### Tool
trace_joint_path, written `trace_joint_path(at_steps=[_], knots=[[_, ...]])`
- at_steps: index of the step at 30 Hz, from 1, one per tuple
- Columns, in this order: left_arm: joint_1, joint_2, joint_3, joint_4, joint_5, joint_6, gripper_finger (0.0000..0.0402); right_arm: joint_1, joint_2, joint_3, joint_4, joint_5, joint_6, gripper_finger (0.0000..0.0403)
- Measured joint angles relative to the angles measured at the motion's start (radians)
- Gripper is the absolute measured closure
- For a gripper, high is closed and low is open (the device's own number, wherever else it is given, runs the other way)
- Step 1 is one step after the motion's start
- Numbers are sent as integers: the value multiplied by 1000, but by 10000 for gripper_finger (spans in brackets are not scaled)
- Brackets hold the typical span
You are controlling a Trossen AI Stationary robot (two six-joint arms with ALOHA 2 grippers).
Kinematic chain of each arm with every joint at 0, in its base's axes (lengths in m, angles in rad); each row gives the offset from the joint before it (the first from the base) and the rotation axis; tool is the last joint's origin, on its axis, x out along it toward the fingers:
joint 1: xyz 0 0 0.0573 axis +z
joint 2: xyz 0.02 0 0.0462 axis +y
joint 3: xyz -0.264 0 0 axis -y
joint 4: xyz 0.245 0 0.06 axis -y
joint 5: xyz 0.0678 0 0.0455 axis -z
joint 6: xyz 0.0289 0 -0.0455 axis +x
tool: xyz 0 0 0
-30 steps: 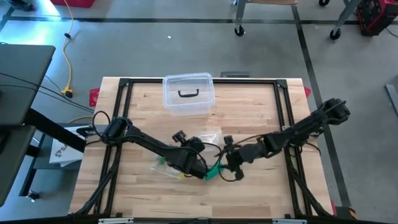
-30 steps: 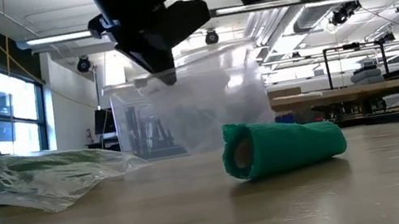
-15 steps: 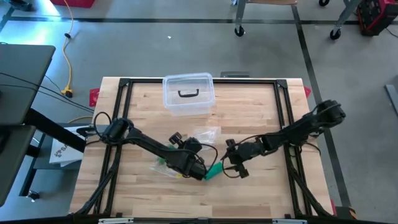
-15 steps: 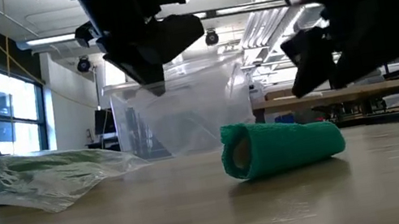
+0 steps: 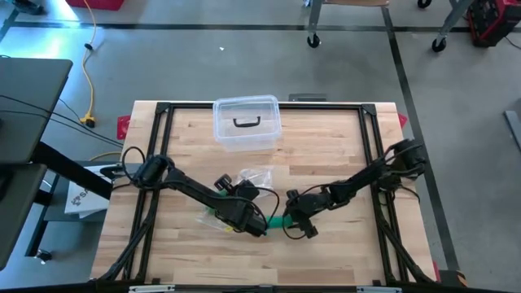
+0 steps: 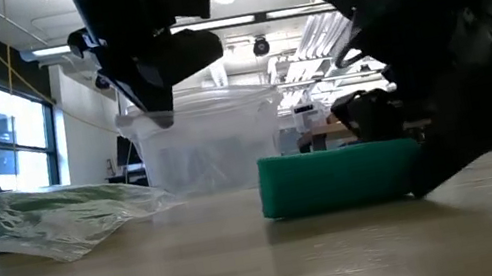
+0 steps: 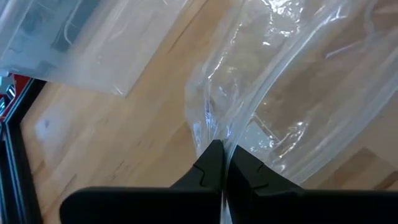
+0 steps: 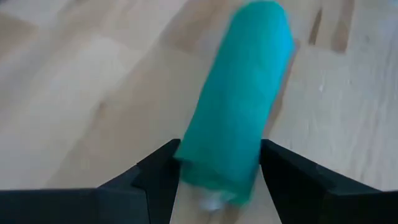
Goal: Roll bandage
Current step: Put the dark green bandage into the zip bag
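Nearest the table's front edge, on the bare wood, lies the green bandage roll (image 5: 279, 221), resting on its side; in the low view the green bandage roll (image 6: 337, 178) sits flat on the tabletop, its long side toward the camera; the right gripper (image 5: 291, 218) has its end over it, and the right wrist view shows its two dark fingers (image 8: 155, 171) standing wide, one on each side of the roll (image 8: 239, 102), the near end of the roll between them; whether the pads press the roll cannot be told, and the roll is not lifted off the wood. Just beside the roll, toward the left side of the table, the left gripper (image 5: 262, 229) has its fingers (image 7: 214, 167) pinched tight on a fold of clear plastic wrapper (image 7: 261, 87), the film bunched where the tips meet; in the low view this gripper hangs above the table with the film trailing below it. Farther left lies a flattened plastic bag (image 6: 47, 219) with green contents, apart from the roll. Behind both arms, near the table's far edge, stands a clear lidded container (image 5: 246, 122) with a dark handle on its lid; beyond it, the low view shows a room with ceiling lights and workbenches.
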Motion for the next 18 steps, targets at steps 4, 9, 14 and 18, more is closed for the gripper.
trace_joint_path(at_steps=[4, 9, 14, 18], knots=[[0, 0, 0, 7, 1, 0, 401, -8, -1, 0, -2, -13, 57, 225], [1, 13, 0, 36, -1, 2, 401, 1, -47, -1, -5, -8, 108, 321], [7, 53, 0, 109, 1, 27, 401, 35, -150, -1, -112, 20, 182, 380], [23, 92, 0, 234, 13, 78, 401, 90, -277, -2, -312, 217, 289, 371]])
